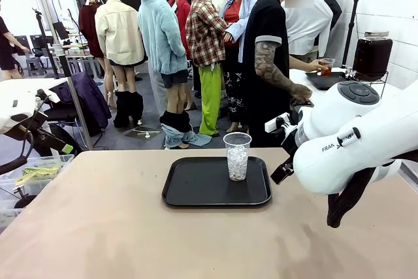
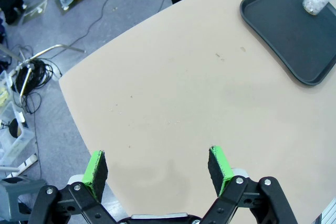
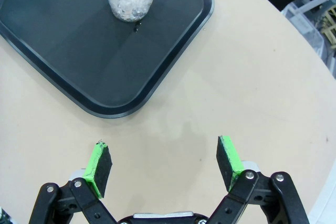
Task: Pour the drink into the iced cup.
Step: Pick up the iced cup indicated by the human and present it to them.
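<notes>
Pouring has not begun: my left gripper (image 2: 157, 163) hangs released and empty over the bare beige table (image 2: 199, 93), and my right gripper (image 3: 164, 163), just as wide and empty, hovers near the black rectangular plastic tray (image 3: 68, 51). The clear plastic cup packed with white ice (image 1: 237, 156) stands upright on the tray's far right part, with no brown in it that I can see. The drink, a dark brown liquid, sits in a large lidded glass jar (image 1: 372, 57) on a side table at the far right, where a person's hand (image 1: 316, 65) holds a small clear cup of reddish-brown liquid (image 1: 326, 67). Next, I judge, that drink must reach the tray before anything tips. Both wrist views cut off the iced cup's rim, and the small cup's fill is too distant to read.
</notes>
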`<action>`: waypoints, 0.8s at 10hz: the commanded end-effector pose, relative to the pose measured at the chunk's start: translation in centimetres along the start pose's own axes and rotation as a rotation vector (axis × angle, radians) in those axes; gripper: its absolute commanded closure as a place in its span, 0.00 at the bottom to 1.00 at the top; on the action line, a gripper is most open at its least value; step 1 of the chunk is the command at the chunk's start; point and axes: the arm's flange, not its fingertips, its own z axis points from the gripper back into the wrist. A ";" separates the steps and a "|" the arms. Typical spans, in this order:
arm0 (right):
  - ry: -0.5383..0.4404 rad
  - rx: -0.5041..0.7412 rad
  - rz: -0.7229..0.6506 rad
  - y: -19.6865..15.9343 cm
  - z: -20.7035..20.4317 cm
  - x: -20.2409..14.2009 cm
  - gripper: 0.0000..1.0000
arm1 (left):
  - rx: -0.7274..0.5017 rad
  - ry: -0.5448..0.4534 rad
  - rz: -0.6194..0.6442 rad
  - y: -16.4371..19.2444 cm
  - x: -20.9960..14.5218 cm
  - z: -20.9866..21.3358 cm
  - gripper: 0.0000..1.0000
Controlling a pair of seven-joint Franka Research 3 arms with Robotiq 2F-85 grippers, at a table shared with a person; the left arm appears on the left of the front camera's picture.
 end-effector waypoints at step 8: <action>0.000 0.001 0.000 0.1 0.0 0.0 0.00 | 0.003 0.002 -0.001 0.1 -0.1 0.1 0.00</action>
